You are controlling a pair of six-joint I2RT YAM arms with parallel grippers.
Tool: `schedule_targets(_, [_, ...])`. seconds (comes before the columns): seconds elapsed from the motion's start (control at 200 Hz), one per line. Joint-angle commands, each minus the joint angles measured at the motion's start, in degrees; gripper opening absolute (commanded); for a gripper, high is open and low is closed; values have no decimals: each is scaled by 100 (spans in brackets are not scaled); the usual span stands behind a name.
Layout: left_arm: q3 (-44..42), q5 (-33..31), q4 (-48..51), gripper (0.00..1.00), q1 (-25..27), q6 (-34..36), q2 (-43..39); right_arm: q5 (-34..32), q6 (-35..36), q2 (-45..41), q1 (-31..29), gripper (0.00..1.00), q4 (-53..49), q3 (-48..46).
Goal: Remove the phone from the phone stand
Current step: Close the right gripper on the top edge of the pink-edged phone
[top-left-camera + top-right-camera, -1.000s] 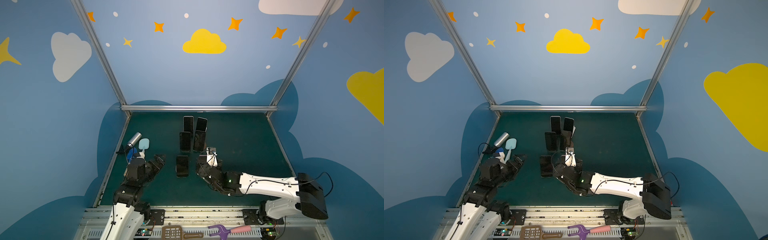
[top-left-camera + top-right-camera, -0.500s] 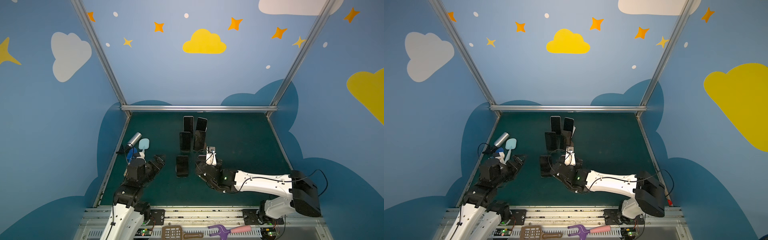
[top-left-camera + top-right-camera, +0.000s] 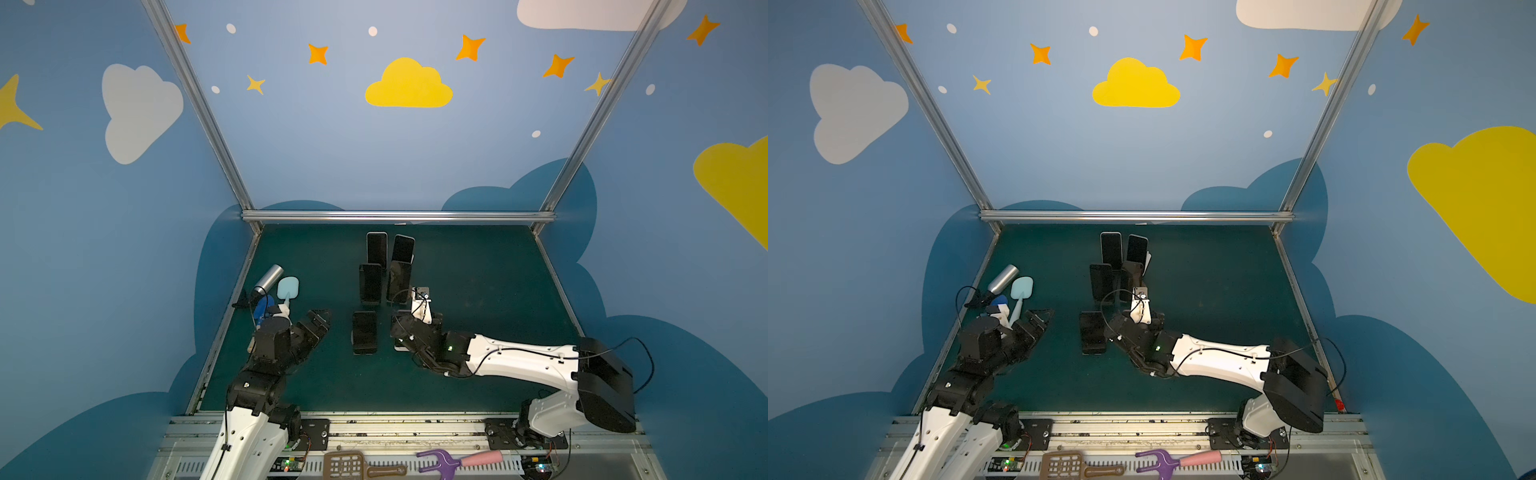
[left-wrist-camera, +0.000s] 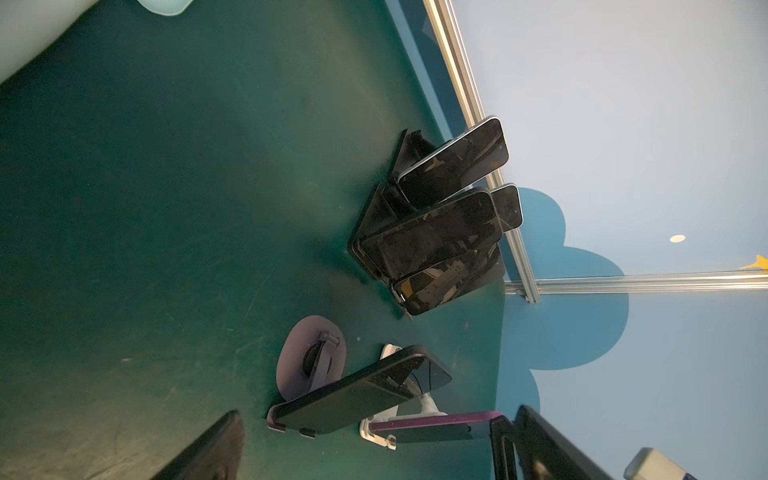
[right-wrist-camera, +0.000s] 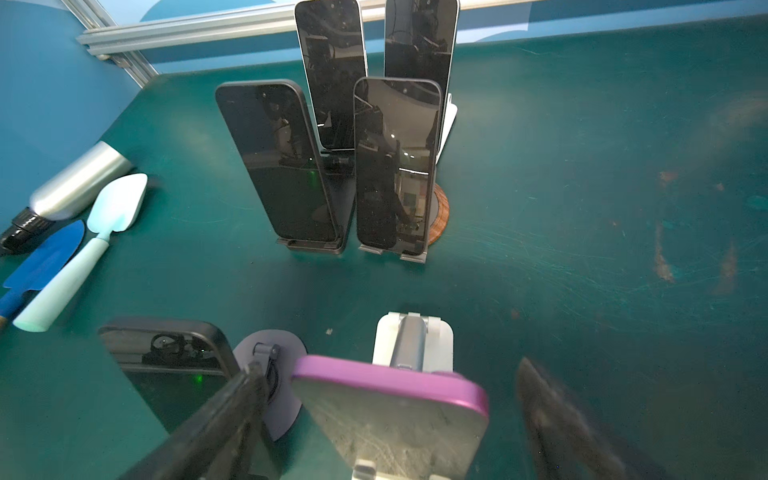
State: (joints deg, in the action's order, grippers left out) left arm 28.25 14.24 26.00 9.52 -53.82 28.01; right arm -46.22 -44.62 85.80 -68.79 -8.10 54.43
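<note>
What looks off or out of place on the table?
Unrelated clutter: a silver bottle lying on its side, with a light-blue trowel and a blue trowel, at the left edge of the green mat, which has rust-coloured scuffs. Otherwise nothing stands out.

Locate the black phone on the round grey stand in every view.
In a top view: black phone on the round grey stand, mid-table.
In a top view: likewise.
Left wrist: next to the purple-cased phone, at.
Right wrist: likewise.
Landmark: four upright dark phones behind it, in all views.

Blue walls (image 3: 324,158) with painted clouds (image 3: 408,85) enclose a green floor (image 3: 478,266)
</note>
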Motion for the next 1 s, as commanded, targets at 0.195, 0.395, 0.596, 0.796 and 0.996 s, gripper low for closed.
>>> schedule_targets(0.195, [-11,-75,2,100,24,47,-42,-4,-100,321,40,94,-99,164])
schedule_targets(0.395, [-18,-66,-15,100,24,39,-41,-1,-69,401,28,94,35,172])
schedule_targets(0.596, [-21,-85,-7,100,24,30,-48,-46,-143,558,41,92,100,208])
schedule_targets(0.796, [-20,-84,2,100,24,30,-59,-51,-91,688,33,89,256,258])
schedule_targets(0.996, [-12,-94,-7,100,35,30,-30,-220,-172,688,-20,85,198,252])
